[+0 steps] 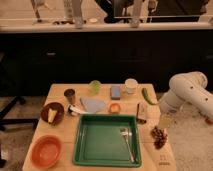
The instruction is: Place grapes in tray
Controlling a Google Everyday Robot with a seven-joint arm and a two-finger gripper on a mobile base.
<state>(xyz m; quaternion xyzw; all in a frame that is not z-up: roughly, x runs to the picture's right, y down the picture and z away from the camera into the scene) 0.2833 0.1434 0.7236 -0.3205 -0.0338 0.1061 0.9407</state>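
Observation:
The grapes [159,136], a small dark red-purple bunch, lie on the wooden table just right of the tray. The tray [100,142] is a large green rectangle with a raised rim at the table's front centre, and a fork [126,140] lies in its right half. My white arm reaches in from the right. Its gripper [164,120] hangs just above and behind the grapes, apart from them and holding nothing. The fingers look open.
An orange bowl [46,151] sits at the front left, a dark bowl [52,114] behind it. Along the back stand a can [70,94], a green cup [95,86], a blue sponge [115,92], a white cup [131,86] and a green pepper [145,96]. A brown packet [142,112] stands by the tray's far right corner.

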